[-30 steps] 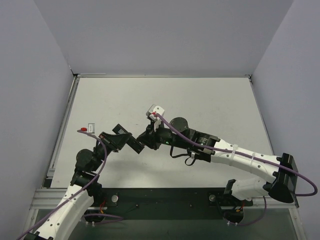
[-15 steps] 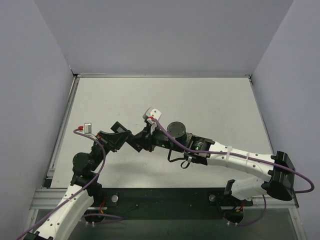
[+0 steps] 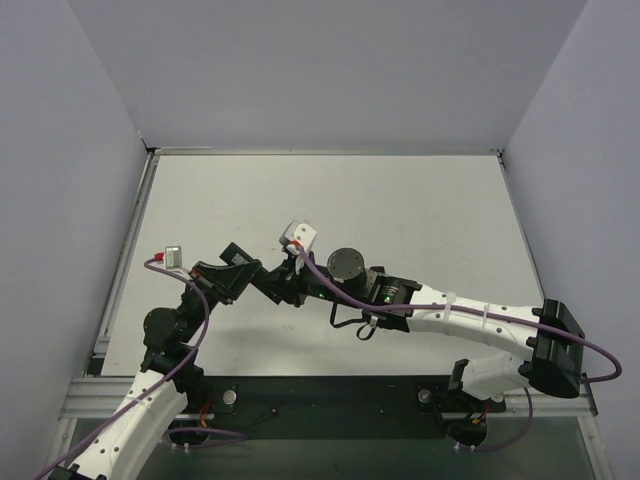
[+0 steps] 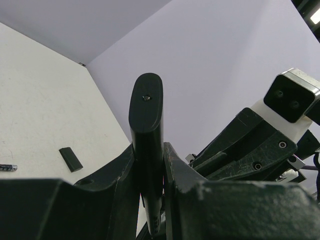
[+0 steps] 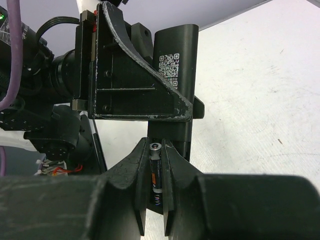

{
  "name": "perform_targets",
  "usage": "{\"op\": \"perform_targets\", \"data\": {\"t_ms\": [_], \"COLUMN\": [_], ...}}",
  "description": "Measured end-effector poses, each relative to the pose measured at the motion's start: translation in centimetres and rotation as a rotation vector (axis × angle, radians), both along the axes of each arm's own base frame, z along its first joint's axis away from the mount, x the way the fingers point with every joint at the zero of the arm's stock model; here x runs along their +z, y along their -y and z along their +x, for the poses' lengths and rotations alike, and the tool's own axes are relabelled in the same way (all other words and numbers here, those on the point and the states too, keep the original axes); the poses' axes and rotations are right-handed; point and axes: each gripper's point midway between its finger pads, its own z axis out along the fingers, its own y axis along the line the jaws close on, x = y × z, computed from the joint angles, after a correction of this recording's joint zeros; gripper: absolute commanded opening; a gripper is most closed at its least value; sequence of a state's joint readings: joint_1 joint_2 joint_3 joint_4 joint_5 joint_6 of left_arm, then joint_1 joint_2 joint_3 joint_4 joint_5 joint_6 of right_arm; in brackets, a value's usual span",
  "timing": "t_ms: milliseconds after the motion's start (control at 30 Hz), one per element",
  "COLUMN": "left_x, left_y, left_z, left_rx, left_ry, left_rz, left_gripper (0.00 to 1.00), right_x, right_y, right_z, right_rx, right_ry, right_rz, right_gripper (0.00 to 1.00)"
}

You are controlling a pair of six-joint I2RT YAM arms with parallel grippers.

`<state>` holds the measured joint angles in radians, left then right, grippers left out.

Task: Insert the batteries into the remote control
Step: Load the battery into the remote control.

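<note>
Above table point(image 3: 400, 200), L gripper point(image 4: 149, 155) clamps remote control point(image 4: 146, 115), R gripper point(image 5: 156, 150) pinches battery point(image 5: 155, 175); cover point(image 4: 70, 159), 2nd battery point(image 4: 7, 167) below.

Slim black remote point(image 4: 146, 120) aloft, battery point(image 5: 155, 172) near its end

The remote control point(image 4: 146, 120) is showing plain matt black, and its other face is carrying a white label point(image 5: 170, 65) with a black QR pattern. The battery point(image 5: 155, 175) between the black fingers of the right gripper point(image 5: 155, 150) is showing dark grey with an orange band and a silvery tip. The left gripper point(image 4: 149, 155) is also showing black. The cover piece point(image 4: 70, 159) is reading black against the table point(image 4: 40, 115), which is showing off-white with faint dark specks. A purple cable point(image 3: 500, 319) is running over the white arm links point(image 3: 460, 322). The walls point(image 3: 330, 70) are reading pale lavender.
</note>
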<state>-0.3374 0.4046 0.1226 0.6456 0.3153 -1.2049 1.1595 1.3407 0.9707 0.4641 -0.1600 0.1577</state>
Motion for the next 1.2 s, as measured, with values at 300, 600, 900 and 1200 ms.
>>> {"op": "perform_targets", "data": {"t_ms": [300,600,900,1200], "left_x": [0.0,0.0,0.0,-0.1], "left_y": [-0.1,-0.3,-0.5,-0.8], "left_z": [-0.1,0.1,0.3,0.7], "left_rx": [-0.002,0.013,0.027,0.047], "left_ry": [-0.006,-0.01,-0.013,-0.02], "left_rz": [-0.013,-0.022,-0.03,-0.031], "left_gripper": [0.0,0.0,0.0,0.0], "right_x": [-0.4,-0.9,-1.0,-1.4], "right_y": [-0.2,-0.2,-0.4,-0.6], "right_z": [-0.1,-0.1,0.1,0.5], "right_rx": [0.008,0.003,-0.009,-0.026], "right_ry": [0.017,0.027,0.038,0.081], "right_rz": [-0.015,-0.022,-0.024,-0.027], "right_gripper": [0.0,0.0,0.02,0.06]}}
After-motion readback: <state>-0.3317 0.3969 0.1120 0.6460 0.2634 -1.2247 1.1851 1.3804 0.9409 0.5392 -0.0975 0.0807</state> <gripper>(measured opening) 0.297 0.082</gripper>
